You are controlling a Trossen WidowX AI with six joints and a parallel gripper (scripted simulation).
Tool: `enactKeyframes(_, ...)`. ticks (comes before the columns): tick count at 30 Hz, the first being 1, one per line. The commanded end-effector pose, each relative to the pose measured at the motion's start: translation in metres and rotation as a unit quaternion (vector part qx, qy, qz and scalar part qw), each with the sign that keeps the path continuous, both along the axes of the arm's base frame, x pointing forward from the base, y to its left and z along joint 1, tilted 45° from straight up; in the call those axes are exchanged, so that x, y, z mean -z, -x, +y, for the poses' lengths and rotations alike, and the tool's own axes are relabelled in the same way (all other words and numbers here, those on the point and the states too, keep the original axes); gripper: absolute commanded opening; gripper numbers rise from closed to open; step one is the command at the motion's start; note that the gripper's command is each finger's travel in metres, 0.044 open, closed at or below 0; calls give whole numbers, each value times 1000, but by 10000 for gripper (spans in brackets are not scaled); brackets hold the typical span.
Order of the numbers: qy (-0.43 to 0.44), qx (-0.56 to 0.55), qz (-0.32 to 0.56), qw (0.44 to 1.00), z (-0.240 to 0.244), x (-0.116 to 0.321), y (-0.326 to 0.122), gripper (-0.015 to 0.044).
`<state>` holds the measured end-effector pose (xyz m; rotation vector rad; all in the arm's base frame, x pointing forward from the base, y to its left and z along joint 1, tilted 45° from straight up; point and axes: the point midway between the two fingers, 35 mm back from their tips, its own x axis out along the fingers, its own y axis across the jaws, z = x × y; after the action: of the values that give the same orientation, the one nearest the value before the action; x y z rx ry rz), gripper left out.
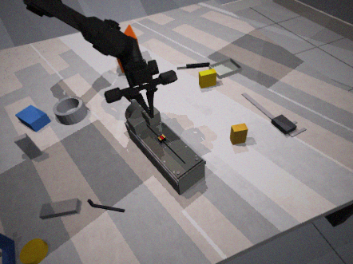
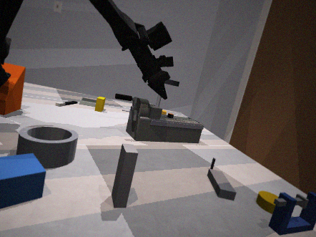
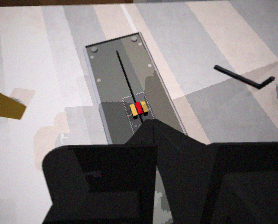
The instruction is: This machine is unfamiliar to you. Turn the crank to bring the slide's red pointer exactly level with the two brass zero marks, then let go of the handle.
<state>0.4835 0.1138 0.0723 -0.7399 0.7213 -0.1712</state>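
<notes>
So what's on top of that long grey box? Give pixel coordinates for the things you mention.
On top of the grey box (image 1: 192,181) (image 2: 171,132) (image 3: 107,75) are a dark slot, corner screws and a small red-and-yellow marker (image 1: 161,138) (image 3: 139,108). In the wrist view, the fingers cover its near end.

1. Gray ring on the bench.
2. Blue block, just beside the ring.
3. Gray block (this one upright), near the ring.
4. Yellow disc, well apart from it.

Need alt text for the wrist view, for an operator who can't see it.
Closed black jaws fill the lower half, reaching over a grey slide machine. Just beyond their tips, a red pointer sits between two brass marks. A black bent rod lies right.
</notes>
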Motion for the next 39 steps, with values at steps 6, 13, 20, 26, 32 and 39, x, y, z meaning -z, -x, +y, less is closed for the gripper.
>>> enactKeyframes(6,0,0,0,1000,0,0,0,0)
enactKeyframes(13,0,0,0,1000,0,0,0,184)
enactKeyframes(20,0,0,0,1000,0,0,0,368)
enactKeyframes(26,0,0,0,1000,0,0,0,387)
enactKeyframes(32,0,0,0,1000,0,0,0,230)
enactKeyframes(39,0,0,0,1000,0,0,0,46)
